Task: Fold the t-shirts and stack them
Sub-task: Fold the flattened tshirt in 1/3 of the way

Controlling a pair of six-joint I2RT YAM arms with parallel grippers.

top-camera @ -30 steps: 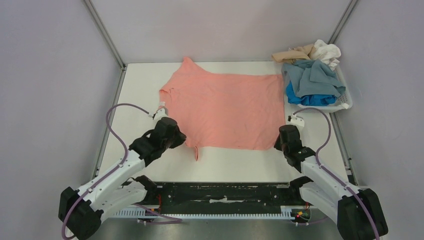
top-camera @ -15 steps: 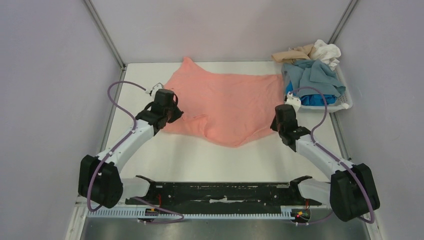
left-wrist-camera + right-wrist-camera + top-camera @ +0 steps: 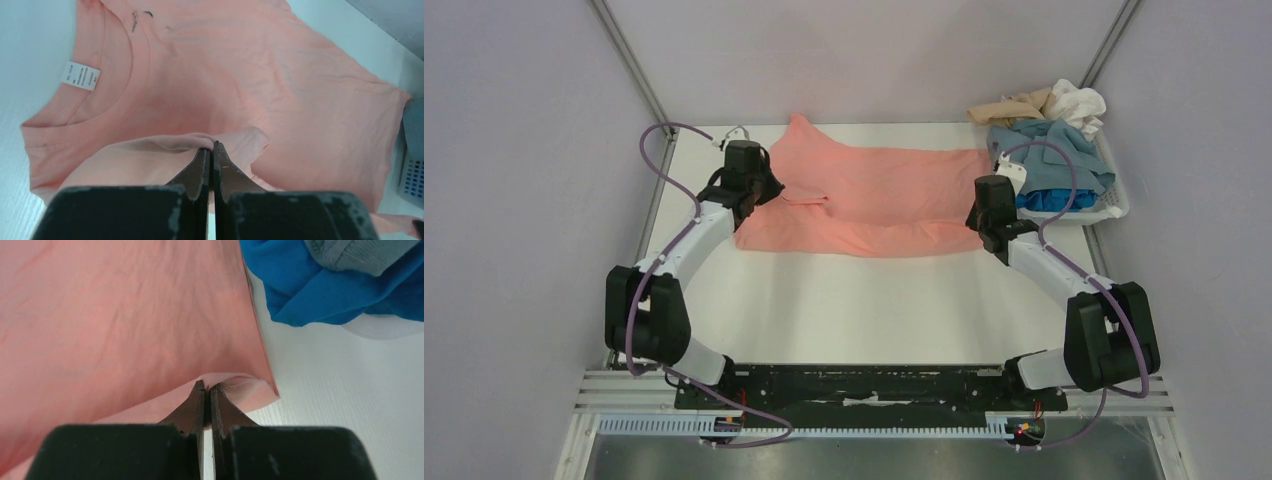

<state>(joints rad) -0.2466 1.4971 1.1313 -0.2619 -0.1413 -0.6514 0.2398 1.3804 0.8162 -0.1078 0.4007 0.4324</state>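
The salmon-pink t-shirt lies across the far half of the table, its near part lifted and folded over the middle. My left gripper is shut on a pinch of its cloth at the left end, near the neck; its white label shows in the left wrist view, with the gripper shut on pink cloth. My right gripper is shut on the shirt's right edge; in the right wrist view the gripper pinches the folded corner.
A white plastic basket stands at the far right, holding grey-blue, bright blue, beige and white shirts. The bright blue shirt hangs close to my right gripper. Grey walls enclose the table.
Both grippers have carried the shirt's near edge away from me toward the far edge. The shirt has gone from spread flat to partly folded, its near part still held by the grippers.
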